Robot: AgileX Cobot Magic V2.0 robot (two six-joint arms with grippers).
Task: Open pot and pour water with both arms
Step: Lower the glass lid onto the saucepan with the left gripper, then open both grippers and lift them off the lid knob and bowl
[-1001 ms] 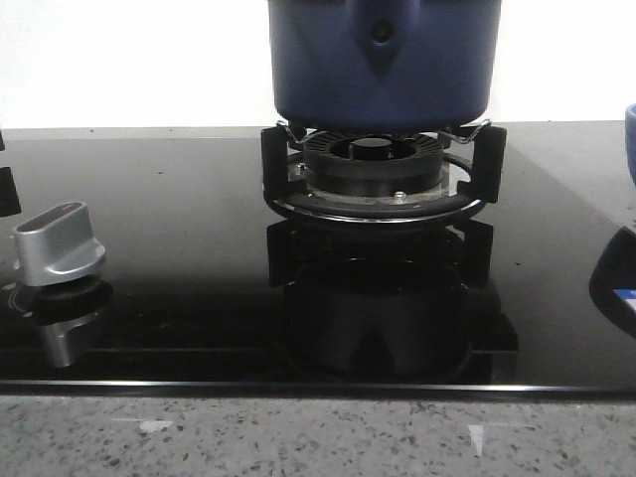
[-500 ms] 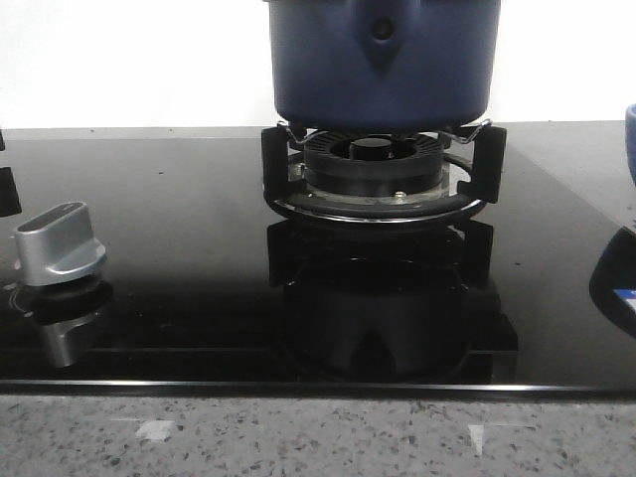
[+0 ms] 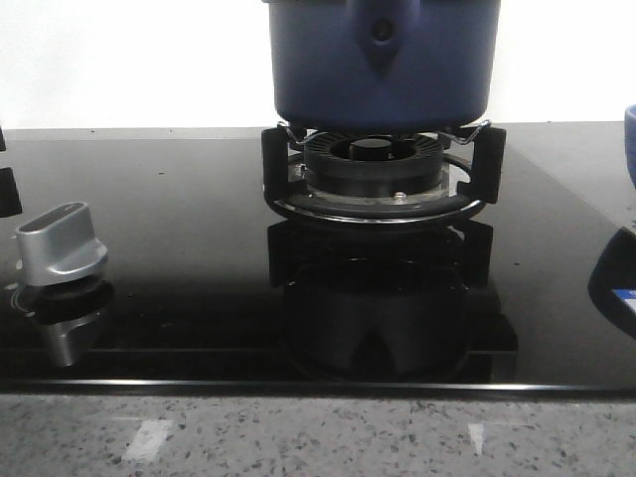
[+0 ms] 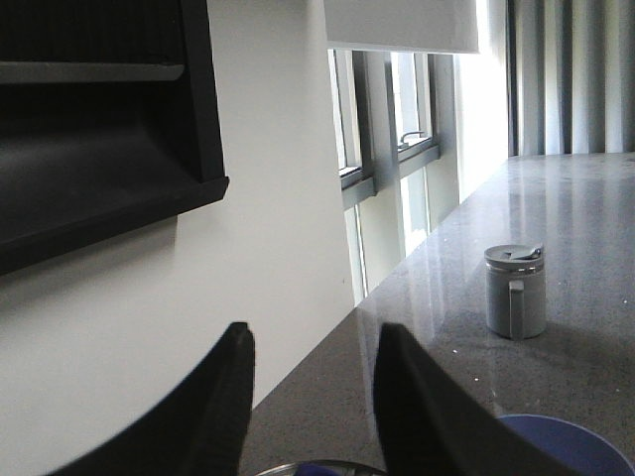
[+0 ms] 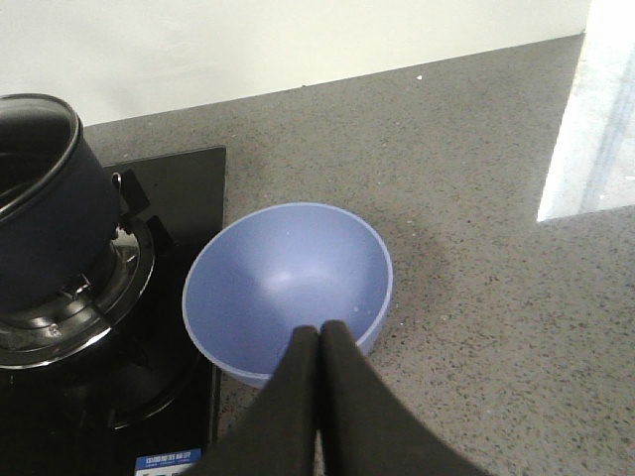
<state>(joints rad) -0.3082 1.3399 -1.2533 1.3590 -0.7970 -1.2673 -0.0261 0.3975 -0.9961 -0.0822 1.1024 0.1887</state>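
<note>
The pot (image 3: 383,62) sits on the burner (image 3: 376,171) of the hob (image 3: 179,248). A knob (image 3: 60,243) lies left of the burner; a bowl (image 5: 288,288) stands right of the hob.

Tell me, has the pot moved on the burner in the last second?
No. The pot sits the same against the burner stand.

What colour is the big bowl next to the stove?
The bowl is light blue, plain with no pattern. It shows best in the right wrist view.
</note>
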